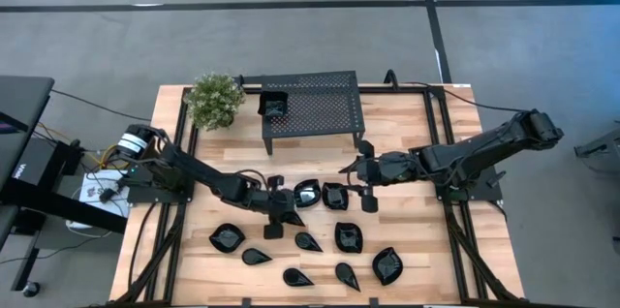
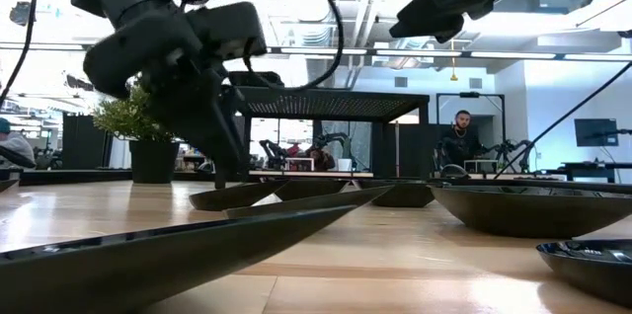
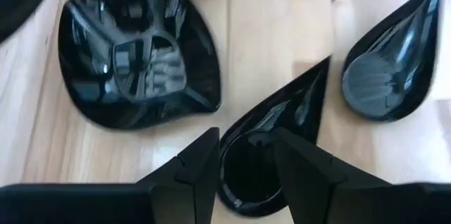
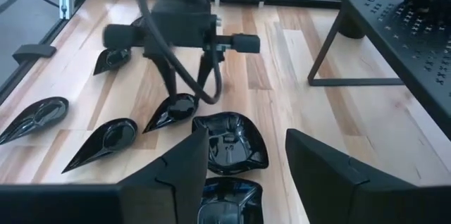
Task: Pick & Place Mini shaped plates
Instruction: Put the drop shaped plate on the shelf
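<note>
**Both arms poised over the plates, one already on the stand**

You are at the reach-and-grasp step. On the worktop (image 1: 407, 250), take the black perforated stand (image 1: 312, 103) as your landmark: it sits at the far side with a small potted plant (image 1: 214, 99) just beside it. The mini shaped plates (image 1: 308, 242) lie scattered on the near side of the stand, all still flat on the wood, except one already on the stand's deck.

The left gripper (image 3: 245, 155) hangs low on the near side of the stand, its fingers part open, straddling the rounded end of a teardrop plate (image 3: 278, 146); whether they touch its rim you cannot tell. The right gripper (image 4: 245, 155) hovers on the same side of the stand, fingers also part open and empty, above a squarish plate (image 4: 229, 141).

Your next move is probably to close the left fingers on that teardrop's rim. The rim is shallow and glossy, so it may slip.
</note>
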{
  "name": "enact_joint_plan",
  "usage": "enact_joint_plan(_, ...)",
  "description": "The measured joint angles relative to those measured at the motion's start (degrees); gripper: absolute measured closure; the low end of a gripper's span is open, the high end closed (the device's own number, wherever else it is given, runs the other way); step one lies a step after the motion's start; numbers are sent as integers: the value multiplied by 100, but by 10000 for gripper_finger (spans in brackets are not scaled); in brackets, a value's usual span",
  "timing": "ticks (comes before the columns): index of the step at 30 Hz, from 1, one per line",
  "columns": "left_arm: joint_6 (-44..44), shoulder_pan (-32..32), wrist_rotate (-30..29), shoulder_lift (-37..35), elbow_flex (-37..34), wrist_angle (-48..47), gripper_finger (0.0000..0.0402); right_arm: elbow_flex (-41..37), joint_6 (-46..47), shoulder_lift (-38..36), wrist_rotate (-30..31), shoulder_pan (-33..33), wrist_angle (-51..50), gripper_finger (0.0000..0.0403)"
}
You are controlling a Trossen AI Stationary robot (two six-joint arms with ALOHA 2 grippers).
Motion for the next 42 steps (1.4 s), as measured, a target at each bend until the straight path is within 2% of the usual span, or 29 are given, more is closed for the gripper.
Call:
enact_joint_plan(7,-211,185,-9,5,-433,34,266,0,-1,0,-1,0,13,218)
enact_joint_plan(18,-209,216,305,7,-789,907,270,0,-9,0,-2,0,18,222)
enact_joint_plan(22,-127,216,315,7,-789,907,302,0,-9,0,-2,0,18,222)
enact_joint_plan(29,-51,214,380,7,-789,984,392,0,-9,0,-2,0,17,227)
enact_joint_plan(34,50,212,203,-118,-774,1058,394,0,-9,0,-2,-2,18,227)
enact_joint_plan(42,648,177,118,-1121,-441,1060,397,-2,-9,0,29,-2,24,227)
